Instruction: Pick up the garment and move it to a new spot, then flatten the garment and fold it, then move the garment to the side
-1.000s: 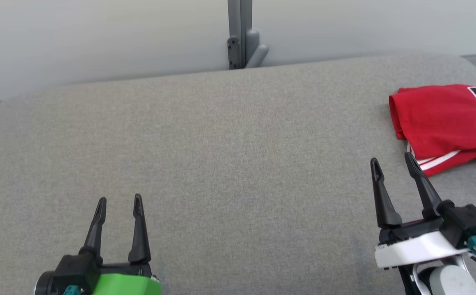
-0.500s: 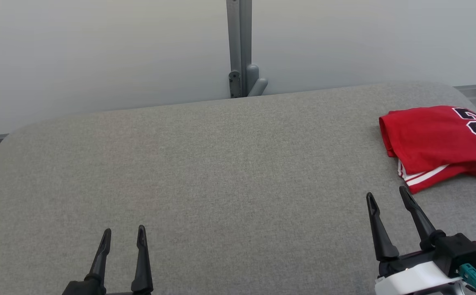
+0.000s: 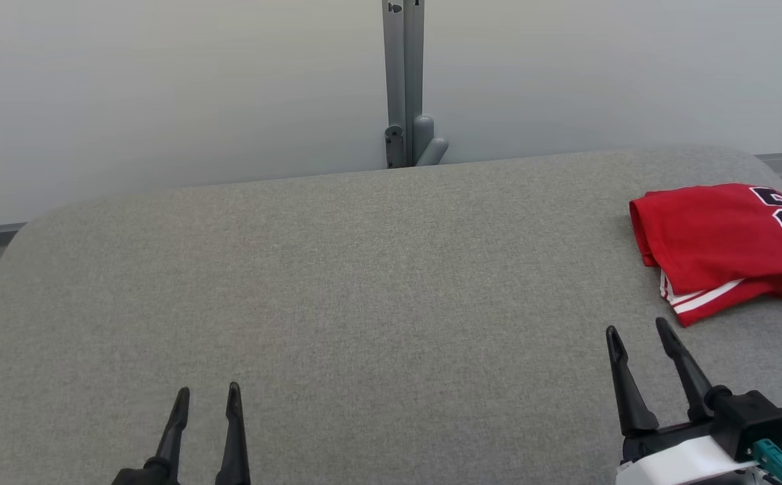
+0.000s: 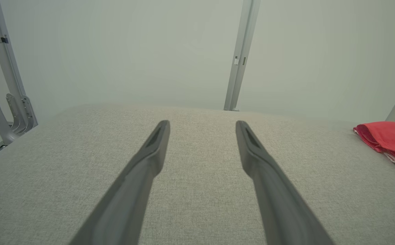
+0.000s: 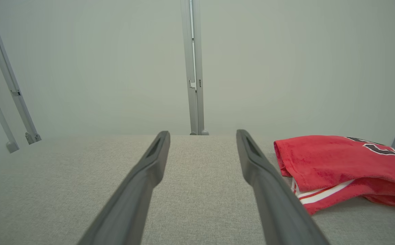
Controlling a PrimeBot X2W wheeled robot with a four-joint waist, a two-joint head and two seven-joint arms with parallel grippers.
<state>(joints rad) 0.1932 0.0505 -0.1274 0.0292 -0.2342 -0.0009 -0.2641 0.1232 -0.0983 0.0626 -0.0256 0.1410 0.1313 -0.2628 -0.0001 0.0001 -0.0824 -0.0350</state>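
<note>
The left fingers (image 3: 232, 431) are spread apart and hold nothing; they hang over the grey bench (image 3: 364, 283) at its near left part, and their tips touch nothing I can see. The right fingers (image 3: 626, 384) are also released, with open space between them and nothing in the grip, near the bench's right side. The garment (image 3: 721, 236), a red jersey already folded into a flat packet, lies on the bench at the far right, just beyond the right fingers and a little to their right, apart from them; between the tips and the garment's near corner I see bare grey cloth. In the head view a black number with white outline shows on top of the garment, cut by the picture's edge, and the right arm's black and white wrist carries a teal connector (image 3: 771, 455). The right wrist view shows along the right fingers (image 5: 257, 180) the stacked layers of the garment (image 5: 336, 160) and a white stripe on its lower hem. The left wrist view, along the left fingers (image 4: 143, 170), catches one red corner (image 4: 388, 137) far to the side. Behind the bench a grey metal post (image 3: 403, 81) stands against the pale wall (image 3: 161, 101), and slanted frame rails (image 4: 3, 68) stand at the left.
</note>
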